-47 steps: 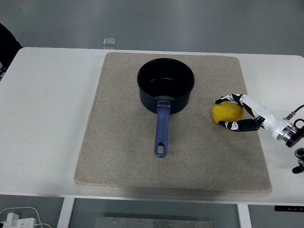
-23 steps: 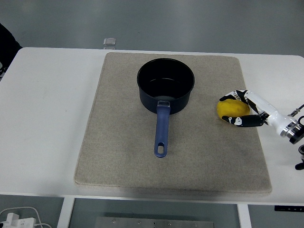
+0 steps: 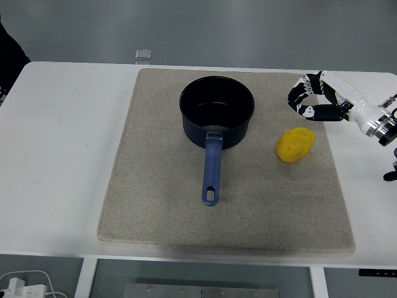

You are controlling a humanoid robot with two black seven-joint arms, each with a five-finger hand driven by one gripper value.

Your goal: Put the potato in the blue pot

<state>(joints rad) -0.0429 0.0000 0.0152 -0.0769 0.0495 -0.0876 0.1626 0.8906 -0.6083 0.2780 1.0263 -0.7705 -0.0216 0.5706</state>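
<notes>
Blue pot (image 3: 216, 110) is sitting mid-mat, empty. Potato (image 3: 295, 144) is lying loose right of the pot, not held. Right hand (image 3: 308, 101) is hovering beyond it, fingers (image 3: 301, 93) curled on nothing. Risk: another weak pinch is letting it slip and roll away. Earlier the fingers were gripping it; now they're off, hand raised.

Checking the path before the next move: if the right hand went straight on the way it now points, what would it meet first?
The right hand points left, so probably the blue pot; the potato lies nearer the camera, off that line. Its height is unclear.
</notes>
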